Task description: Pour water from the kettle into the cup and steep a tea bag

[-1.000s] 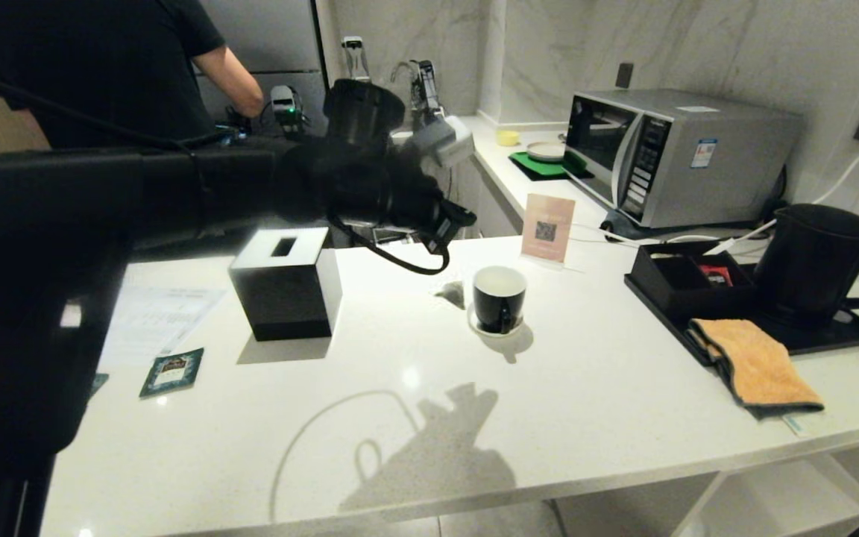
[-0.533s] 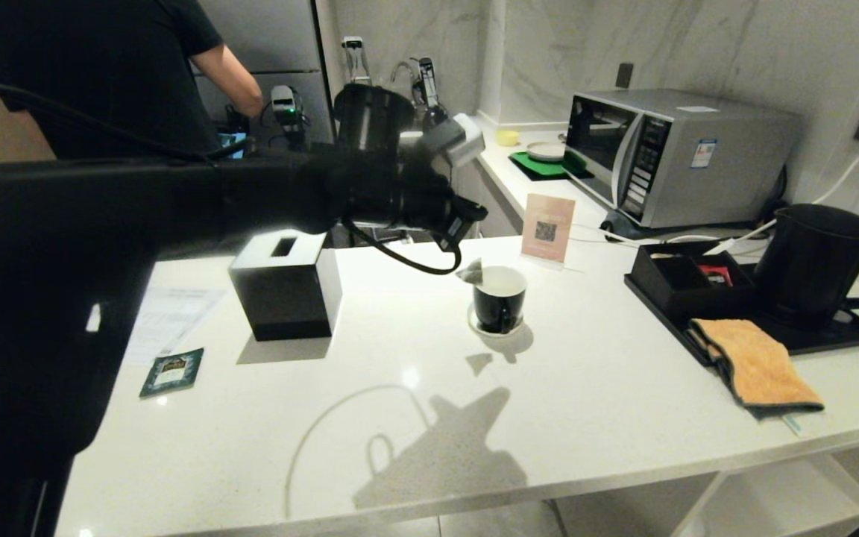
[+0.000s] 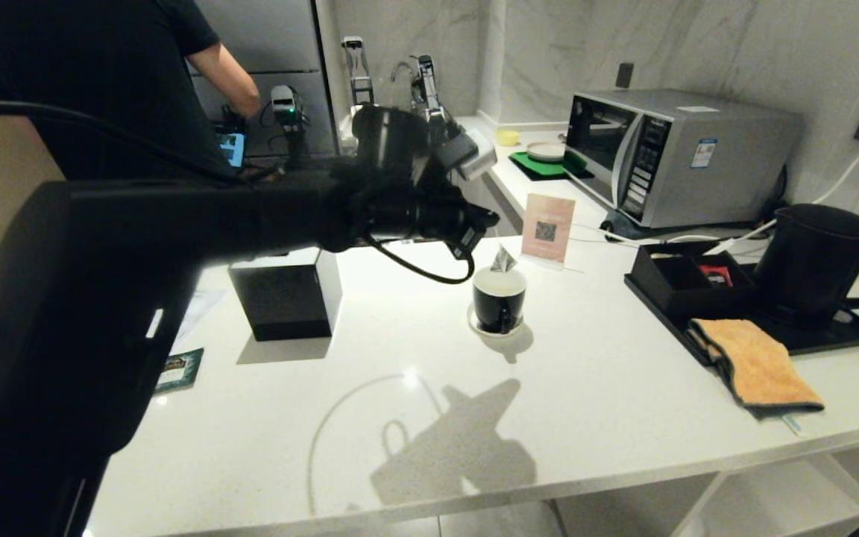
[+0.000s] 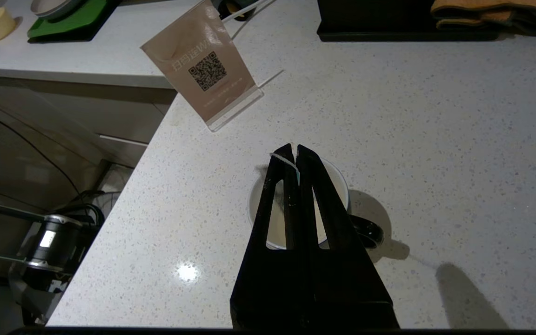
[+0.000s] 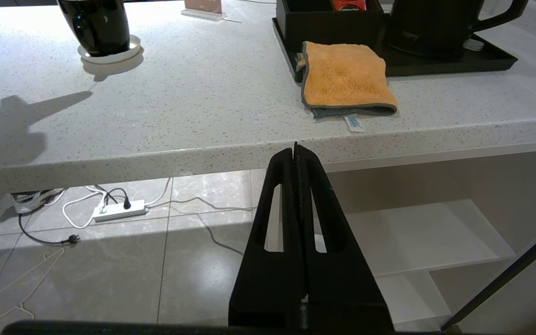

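The tea bag hangs on its thin white string just above the mouth of the cup. My left gripper is shut on that string, directly over the cup; in the left wrist view the pouch itself is hidden under the fingers. The cup is black outside and white inside, and stands on a small white saucer. The black kettle stands on its tray at the far right. My right gripper is shut on nothing, parked below the counter's front edge.
A black tissue box stands left of the cup, and a QR sign just behind it. The black tray bears a compartment box and an orange cloth. Behind are a microwave and a person.
My left arm has swung to the right and carried the tea bag from beside the cup's left side to just above its mouth. The right arm has kept still.
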`<state>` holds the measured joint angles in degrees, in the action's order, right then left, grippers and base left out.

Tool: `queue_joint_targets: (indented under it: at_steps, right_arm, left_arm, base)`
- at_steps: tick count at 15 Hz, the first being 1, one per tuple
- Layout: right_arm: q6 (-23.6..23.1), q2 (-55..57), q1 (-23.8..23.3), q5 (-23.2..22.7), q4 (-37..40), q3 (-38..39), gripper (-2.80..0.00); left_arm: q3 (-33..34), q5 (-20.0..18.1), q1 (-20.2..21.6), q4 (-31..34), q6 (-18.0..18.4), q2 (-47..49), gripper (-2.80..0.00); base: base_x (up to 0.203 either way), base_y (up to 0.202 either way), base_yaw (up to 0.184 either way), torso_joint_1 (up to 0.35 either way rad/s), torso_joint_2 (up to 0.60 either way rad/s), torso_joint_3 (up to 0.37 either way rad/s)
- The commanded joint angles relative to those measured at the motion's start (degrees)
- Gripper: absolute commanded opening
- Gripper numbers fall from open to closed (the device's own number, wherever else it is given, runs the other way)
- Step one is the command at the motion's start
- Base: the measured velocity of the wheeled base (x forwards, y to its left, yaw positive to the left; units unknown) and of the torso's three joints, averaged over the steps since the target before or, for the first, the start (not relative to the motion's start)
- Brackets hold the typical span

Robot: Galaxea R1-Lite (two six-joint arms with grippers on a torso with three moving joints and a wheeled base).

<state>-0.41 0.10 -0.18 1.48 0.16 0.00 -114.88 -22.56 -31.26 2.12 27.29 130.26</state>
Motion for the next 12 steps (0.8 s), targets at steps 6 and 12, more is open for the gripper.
queue_joint_targets:
  at_steps: [6,12]
  right_arm:
    - [-0.02,-0.01,0.01,0.02,0.01,0.0,-2.8]
    - [-0.02,-0.01,0.01,0.02,0.01,0.0,-2.8]
  left_arm:
    - [0.01,-0.46,-0.82,0.08,0.29,2.2,-2.8]
    - [0.01,-0.81,-0.91,0.08,0.22,2.55,-2.8]
  base:
    - [0.0,0.0,0.0,0.0,0.0,0.0]
    - [0.0,0.0,0.0,0.0,0.0,0.0]
